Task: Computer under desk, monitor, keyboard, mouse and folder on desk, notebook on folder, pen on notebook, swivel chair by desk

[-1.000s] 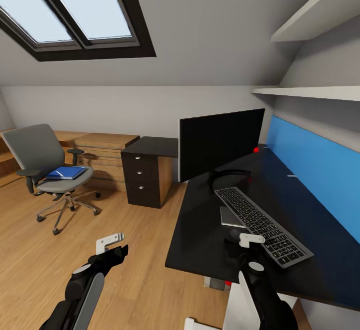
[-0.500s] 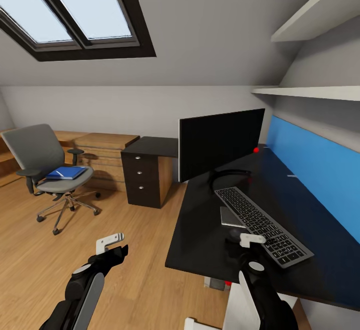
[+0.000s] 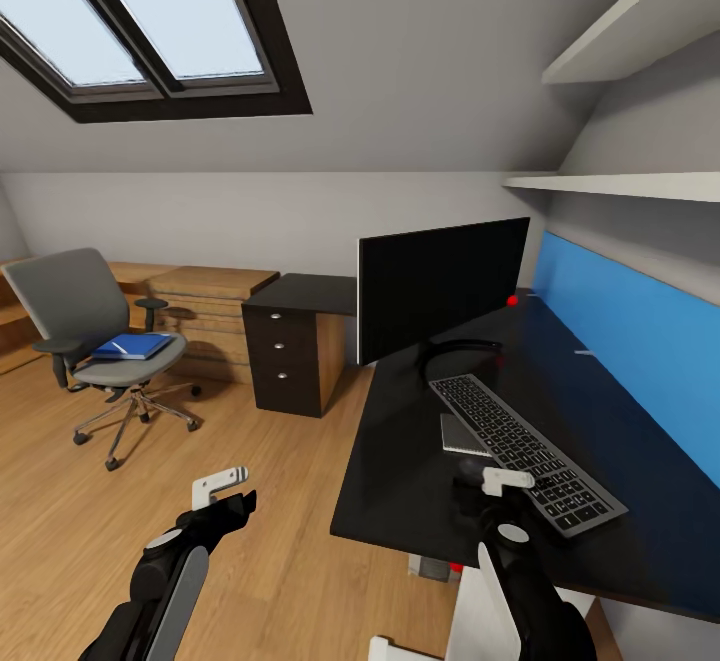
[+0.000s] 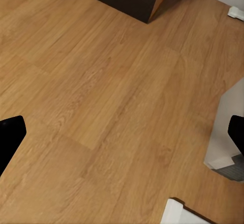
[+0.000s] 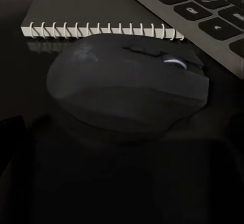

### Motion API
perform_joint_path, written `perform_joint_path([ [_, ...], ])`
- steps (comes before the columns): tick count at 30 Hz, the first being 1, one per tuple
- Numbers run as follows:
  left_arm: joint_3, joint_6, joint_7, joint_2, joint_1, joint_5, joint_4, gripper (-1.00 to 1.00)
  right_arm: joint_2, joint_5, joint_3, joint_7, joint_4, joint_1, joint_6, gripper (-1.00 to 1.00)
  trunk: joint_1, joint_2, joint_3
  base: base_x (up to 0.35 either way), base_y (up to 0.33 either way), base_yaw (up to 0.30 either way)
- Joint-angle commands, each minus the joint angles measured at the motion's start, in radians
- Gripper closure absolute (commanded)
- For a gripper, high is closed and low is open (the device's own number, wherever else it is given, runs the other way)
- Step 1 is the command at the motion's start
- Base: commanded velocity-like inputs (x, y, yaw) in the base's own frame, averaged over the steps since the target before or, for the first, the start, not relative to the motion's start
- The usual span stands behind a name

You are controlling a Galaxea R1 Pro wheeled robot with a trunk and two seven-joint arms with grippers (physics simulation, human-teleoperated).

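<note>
No visible change — right hand [image 3: 497,482] over mouse [image 5: 127,84]

The table [image 3: 640,461] is glossy black with a blue back panel [image 3: 640,341]. The monitor [image 3: 440,286] is black, the keyboard [image 3: 525,451] dark grey, the mouse [image 5: 127,84] matt black. A blue folder [image 3: 130,346] lies on the grey swivel chair [image 3: 70,306]; the floor [image 4: 101,92] is honey-coloured wood.

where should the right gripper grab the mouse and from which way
Come down from above and close the fingers across the mouse's two long flanks at its widest, mid-body. It lies flat on the desk, so only the sides give purchase. The notebook's spiral edge and the keyboard lie close at its front, so avoid coming from there.
</note>
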Motion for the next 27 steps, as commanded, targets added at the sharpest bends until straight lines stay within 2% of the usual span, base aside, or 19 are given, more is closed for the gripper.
perform_joint_path([
  [1, 0.001, 0.003, 0.007, 0.000, -0.001, 0.011, -0.001, -1.00, 0.001, 0.011, -0.002, -0.003, 0.050, 0.000, 0.012, -1.00, 0.000, 0.000, -0.001, 0.000, 0.000, 0.000],
  [12, 0.001, 0.003, 0.006, 0.000, -0.001, 0.011, -0.001, -1.00, 0.001, 0.011, -0.002, -0.022, 0.051, 0.000, 0.012, -1.00, 0.000, 0.000, -0.001, 0.006, 0.000, 0.000],
  [27, 0.001, 0.003, 0.006, 0.000, -0.001, 0.011, -0.001, -1.00, 0.001, 0.011, -0.001, -0.023, 0.052, 0.000, 0.012, -1.00, 0.000, 0.000, -0.001, 0.075, 0.000, 0.000],
])
